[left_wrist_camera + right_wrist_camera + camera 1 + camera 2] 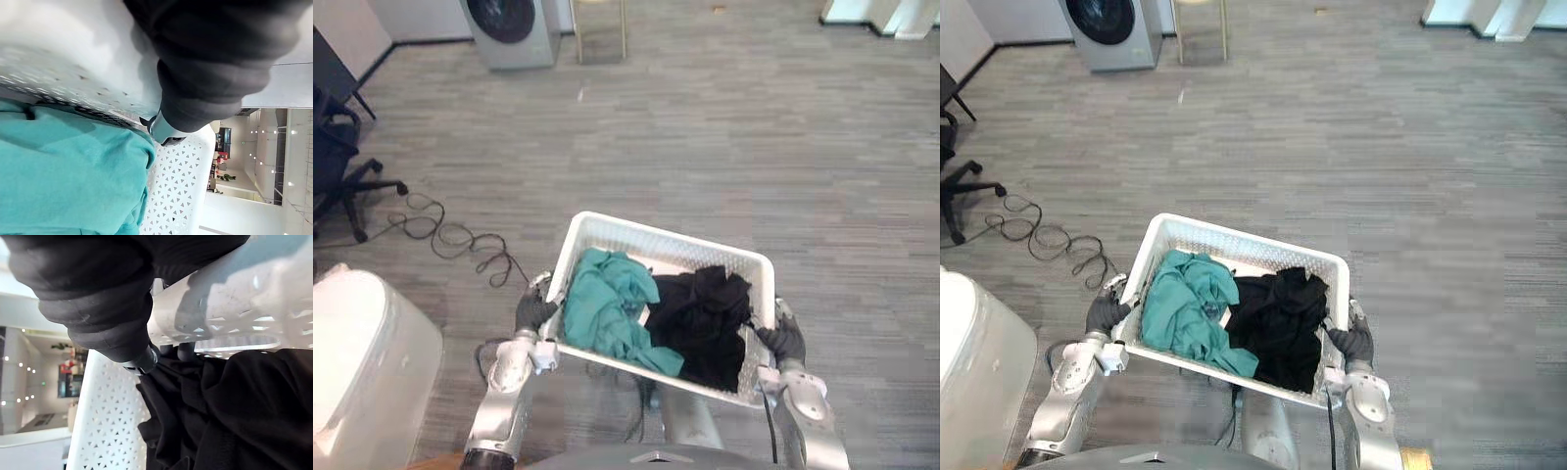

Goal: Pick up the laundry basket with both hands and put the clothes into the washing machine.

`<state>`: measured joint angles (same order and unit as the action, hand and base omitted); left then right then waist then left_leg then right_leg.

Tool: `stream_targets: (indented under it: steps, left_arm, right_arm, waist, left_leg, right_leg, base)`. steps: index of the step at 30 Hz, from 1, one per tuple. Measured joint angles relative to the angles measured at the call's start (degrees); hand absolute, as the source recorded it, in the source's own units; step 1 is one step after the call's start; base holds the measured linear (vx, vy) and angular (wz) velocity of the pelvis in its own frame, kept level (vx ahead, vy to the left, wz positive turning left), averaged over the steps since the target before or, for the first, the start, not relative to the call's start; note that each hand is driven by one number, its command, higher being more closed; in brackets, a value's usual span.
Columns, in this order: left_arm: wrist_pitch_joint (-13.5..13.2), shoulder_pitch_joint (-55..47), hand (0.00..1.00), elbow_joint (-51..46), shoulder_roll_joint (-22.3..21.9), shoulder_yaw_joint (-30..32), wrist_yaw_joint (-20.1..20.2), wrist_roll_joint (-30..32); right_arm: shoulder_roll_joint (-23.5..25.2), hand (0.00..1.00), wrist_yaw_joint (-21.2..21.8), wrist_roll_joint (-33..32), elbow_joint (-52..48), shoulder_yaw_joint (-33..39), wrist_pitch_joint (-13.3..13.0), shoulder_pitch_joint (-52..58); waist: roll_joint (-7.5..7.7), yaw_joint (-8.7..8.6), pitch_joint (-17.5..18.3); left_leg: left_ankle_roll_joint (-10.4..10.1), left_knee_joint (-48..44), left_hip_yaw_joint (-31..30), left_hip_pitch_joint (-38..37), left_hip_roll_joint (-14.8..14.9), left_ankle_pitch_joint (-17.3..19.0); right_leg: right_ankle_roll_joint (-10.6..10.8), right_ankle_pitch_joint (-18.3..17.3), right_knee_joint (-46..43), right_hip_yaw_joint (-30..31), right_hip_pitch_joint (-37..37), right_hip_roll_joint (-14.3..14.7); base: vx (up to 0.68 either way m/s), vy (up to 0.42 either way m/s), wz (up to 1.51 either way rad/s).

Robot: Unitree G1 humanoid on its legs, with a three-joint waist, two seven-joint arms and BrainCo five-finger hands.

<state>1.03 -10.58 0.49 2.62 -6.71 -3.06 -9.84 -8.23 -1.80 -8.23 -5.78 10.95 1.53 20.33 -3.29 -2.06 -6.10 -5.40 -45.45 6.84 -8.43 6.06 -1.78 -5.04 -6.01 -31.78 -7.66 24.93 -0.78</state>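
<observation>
The white laundry basket (677,249) is held up in front of the robot, over the grey floor (754,147), with one hand on each short end. Its walls are pierced with small triangular holes, and it sits at a slant in the head views, the left end farther from the robot than the right. Two pieces of clothing lie inside. A teal garment (607,305) is bunched in the left half and a black garment (705,318) is heaped in the right half, the two touching in the middle.

The left hand (532,311) grips the rim at the basket's left end. In its wrist view one of its fingers (164,133) hooks over the rim and down the inside wall, just beside the teal cloth. The right hand (787,342) grips the right end the same way: its fingers (145,363) curl over the rim beside the handle slot, dark tips against the inside next to the black cloth.

The washing machine (512,29) stands well apart, at the far left of the room, its round dark door facing the robot. Just to its right is a metal-legged stand (600,34). A dark office chair (337,166) is at the left edge, and a pale bin (362,362) with rounded corners stands near the robot's left arm.
</observation>
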Motion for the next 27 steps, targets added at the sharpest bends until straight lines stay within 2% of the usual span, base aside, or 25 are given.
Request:
stream_targets:
  steps: [1,2,3,4,5,7,8,9,10,11,12,13,14,15,16,17,18,19,20,21,22,23,24,26,27]
  left_arm:
    - [-0.74,-0.89,1.00,-0.30,-0.08,-0.09,0.13,-0.09]
    - [-1.09,-1.06,1.00,-0.62,-0.27,-0.07,0.14,-0.14]
    - [-1.32,-1.98,1.00,-1.33,-0.61,-0.08,0.14,-0.22]
    - [-1.33,-2.87,1.00,-1.78,-0.88,-0.23,0.15,-0.22]
    - [-1.33,-3.47,1.00,-1.99,-0.99,-0.23,0.14,-0.23]
    - [-1.34,-5.27,1.00,-2.05,-1.12,-0.21,0.14,-1.07]
    - [-1.35,-5.54,1.00,-2.08,-1.13,-0.20,0.14,-1.07]
    - [-1.35,-6.04,1.00,-2.09,-1.12,-0.04,0.10,-1.05]
    - [-1.35,-6.48,1.00,-2.10,-1.16,-0.05,0.09,-1.06]
    - [-1.34,-7.01,1.00,-2.11,-1.59,-0.02,0.09,-1.00]
    - [-1.33,-7.22,1.00,-2.11,-1.89,-0.02,0.09,-0.77]
    - [-0.97,-7.83,1.00,-2.04,-2.33,-0.42,0.10,0.07]
    - [-0.96,-8.33,1.00,-2.06,-2.88,-0.57,0.13,0.11]
    - [-0.94,-8.67,1.00,-2.03,-2.53,-0.44,0.12,0.31]
    - [-0.86,-8.66,1.00,-2.01,-2.16,-0.49,0.14,1.14]
    - [-0.68,-8.60,1.00,-1.94,-1.89,-0.59,0.22,1.50]
    - [0.44,-8.35,1.00,-1.92,-1.08,-0.68,0.66,3.15]
    - [0.76,-7.95,1.00,-1.99,-0.63,-0.66,0.85,4.56]
    - [0.81,-7.54,1.00,-1.97,-0.57,-0.45,0.82,4.88]
    - [0.83,-6.53,1.00,-1.97,-0.50,-0.19,0.78,5.27]
    - [0.81,-5.42,1.00,-1.98,-0.35,-0.22,0.79,5.38]
    - [0.81,-4.78,1.00,-1.98,-0.36,-0.24,0.79,5.38]
    - [0.75,-3.36,1.00,-1.98,-0.35,-0.28,0.79,5.37]
    - [0.48,-1.39,1.00,-2.01,-0.31,-0.50,0.78,5.15]
    - [-0.03,-0.33,1.00,-2.17,-0.24,-0.88,0.75,4.93]
  right_arm:
    - [0.09,1.00,-0.25,-0.90,-3.04,-0.05,-0.09,1.59]
    - [-0.23,1.00,-0.41,-1.25,-4.00,-0.06,-0.10,1.67]
    - [-0.89,1.00,-0.94,-1.44,-5.23,-0.10,-0.26,1.66]
    - [-1.08,1.00,-1.48,-1.47,-5.73,-0.15,-0.26,1.77]
    - [-1.08,1.00,-1.76,-1.47,-6.05,-0.25,-0.26,2.04]
    - [-1.75,1.00,-2.08,-1.46,-6.81,-0.90,-0.25,2.44]
    - [-1.82,1.00,-2.08,-1.46,-6.80,-1.04,-0.25,2.43]
    - [-1.86,1.00,-2.07,-1.40,-6.78,-1.33,-0.21,2.41]
    - [-1.99,1.00,-2.06,-1.39,-6.60,-1.33,-0.20,2.33]
    - [-2.42,1.00,-2.04,-1.35,-5.85,-1.29,-0.20,1.58]
    - [-2.68,1.00,-2.05,-1.07,-4.82,-1.22,-0.21,0.84]
    - [-3.18,1.00,-2.07,-0.39,-0.73,-1.08,-0.21,-0.39]
    - [-3.38,1.00,-2.02,-0.27,1.01,-1.04,-0.21,-0.55]
    - [-2.28,1.00,-2.00,-0.23,2.58,-1.16,-0.23,-0.42]
    - [-1.37,1.00,-1.96,-0.20,3.66,-0.67,-0.24,-0.12]
    - [-0.75,1.00,-1.95,-0.15,4.68,-0.33,-0.29,-0.30]
    - [0.82,1.00,-1.93,0.49,7.24,0.33,-0.27,-0.32]
    - [1.74,1.00,-1.74,1.40,9.09,0.66,-0.26,-0.42]
    - [2.16,1.00,-1.68,1.58,9.14,0.58,-0.26,-0.40]
    - [2.75,1.00,-1.59,1.91,9.11,0.72,-0.26,-0.52]
    - [3.05,1.00,-1.36,1.86,9.07,1.22,-0.27,-0.93]
    - [3.04,1.00,-1.30,1.85,9.02,1.35,-0.28,-1.19]
    - [3.05,1.00,-1.31,1.68,8.97,1.22,-0.28,-1.92]
    - [2.95,1.00,-1.40,1.28,8.71,1.74,-0.50,-2.79]
    - [2.82,1.00,-1.85,0.73,8.32,1.81,-0.73,-2.79]
  waist:
    - [0.11,0.50,-0.07]
    - [0.21,0.96,-0.15]
    - [0.75,2.19,-0.58]
    - [0.97,3.19,-1.18]
    - [1.22,3.63,-1.31]
    - [0.87,4.68,-1.00]
    - [0.69,4.94,-0.95]
    - [0.69,5.36,-0.94]
    - [0.81,5.57,-0.87]
    - [0.63,5.73,-0.75]
    - [0.52,5.75,-0.67]
    - [1.70,5.50,0.24]
    - [2.31,5.80,0.96]
    - [5.02,6.31,2.21]
    - [7.20,5.78,2.79]
    - [7.86,5.14,2.87]
    - [8.79,4.53,3.90]
    - [8.67,3.90,4.09]
    - [8.31,3.87,3.82]
    - [7.02,3.66,2.99]
    - [5.39,3.37,2.07]
    - [4.62,3.19,1.65]
    - [3.60,2.38,1.03]
    - [3.27,1.15,0.91]
    - [3.79,0.73,1.24]
  left_leg:
    - [0.45,-15.89,0.82,6.46,4.63,-2.81]
    - [1.66,-22.62,1.42,9.77,6.65,-1.95]
    - [4.78,-31.46,2.66,15.15,9.45,1.15]
    - [6.25,-34.51,3.92,20.02,11.41,4.60]
    - [6.77,-34.12,4.83,21.92,11.73,6.16]
    - [6.88,-24.62,7.50,28.87,10.55,12.08]
    - [6.64,-20.31,8.01,30.17,10.00,13.19]
    - [6.03,-8.88,8.48,31.68,8.47,14.39]
    - [5.19,2.31,8.13,31.90,6.86,14.10]
    - [2.40,17.56,6.43,31.77,4.99,12.08]
    - [1.05,23.96,5.62,31.43,4.23,10.38]
    - [-0.21,30.31,5.97,29.97,1.67,8.05]
    - [-0.74,30.30,5.07,29.20,-0.81,6.18]
    - [0.23,27.43,4.34,28.98,-3.93,2.77]
    - [3.73,23.27,4.83,28.82,-5.63,1.56]
    - [5.42,20.04,5.65,28.76,-6.03,2.49]
    - [6.25,17.34,5.66,26.81,-7.43,7.11]
    - [6.65,18.73,5.22,23.03,-7.59,9.44]
    - [6.80,20.03,4.57,21.14,-7.44,10.13]
    - [6.39,23.50,3.80,16.58,-6.50,10.87]
    - [5.98,27.76,3.39,11.48,-5.17,11.17]
    - [5.94,29.75,3.23,9.07,-4.50,11.20]
    - [5.94,31.96,3.19,5.38,-3.24,11.20]
    - [4.59,32.65,3.31,1.91,-1.91,12.24]
    - [2.64,32.52,3.16,-0.34,-1.46,14.76]
  right_leg:
    - [-1.28,-4.05,-1.09,-1.49,-3.67,0.22]
    - [-1.83,-5.84,-1.48,-2.46,-5.25,0.24]
    - [-2.43,-9.76,-1.64,-2.81,-8.55,0.30]
    - [-2.22,-12.80,-1.24,-2.62,-12.11,0.27]
    - [-1.89,-14.02,-1.09,-2.43,-13.53,-0.01]
    - [-1.08,-17.84,-0.45,-1.82,-17.81,-1.41]
    - [-0.84,-18.59,-0.17,-1.68,-18.70,-1.72]
    - [-0.04,-19.93,0.56,-1.59,-20.52,-2.70]
    - [0.42,-20.96,1.47,-1.41,-21.98,-3.39]
    - [1.16,-22.06,3.12,-1.17,-24.04,-3.96]
    - [1.45,-22.42,4.13,-0.76,-25.37,-3.99]
    - [5.78,-22.63,6.11,-0.24,-30.20,-5.74]
    - [8.08,-21.31,-0.12,3.02,-29.27,-6.80]
    - [9.58,-20.37,-10.42,6.72,-25.54,-10.10]
    - [12.98,-16.66,-20.56,8.91,-22.07,-12.73]
    - [14.66,-12.05,-26.00,8.98,-20.44,-14.03]
    - [14.37,1.07,-32.78,8.40,-17.64,-16.52]
    - [11.39,6.66,-37.77,8.32,-14.39,-16.87]
    - [10.07,2.93,-40.07,8.19,-12.27,-16.18]
    - [8.54,-3.75,-41.62,7.72,-8.12,-13.72]
    - [7.34,-8.14,-39.58,6.54,-4.22,-10.78]
    - [6.76,-9.81,-37.21,5.96,-2.29,-9.32]
    - [6.38,-11.05,-29.60,5.01,1.08,-7.56]
    - [6.15,-8.95,-10.69,6.06,3.94,-6.91]
    - [5.93,-3.82,3.35,7.47,3.88,-6.74]
  base:
    - [0.59,-0.177,0.33]
    - [0.46,-0.142,0.08]
    - [0.66,-0.177,0.00]
    - [0.54,-0.115,0.01]
    - [0.60,-0.092,0.13]
    - [0.46,-0.010,0.09]
    - [0.48,0.046,0.02]
    - [0.52,0.089,-0.01]
    - [0.66,0.134,-0.06]
    - [0.59,0.132,-0.11]
    - [0.80,0.225,-0.21]
    - [0.72,0.218,-0.30]
    - [0.90,0.295,-0.38]
    - [0.63,0.190,-0.26]
    - [0.79,0.198,-0.07]
    - [0.82,0.131,0.19]
    - [0.97,0.116,0.18]
    - [0.65,0.063,0.12]
    - [0.71,0.048,-0.07]
    - [0.67,0.016,-0.19]
    - [0.79,0.000,-0.23]
    - [0.63,-0.072,-0.21]
    - [0.63,-0.129,-0.03]
    - [0.64,-0.182,0.18]
    - [0.67,-0.238,0.37]
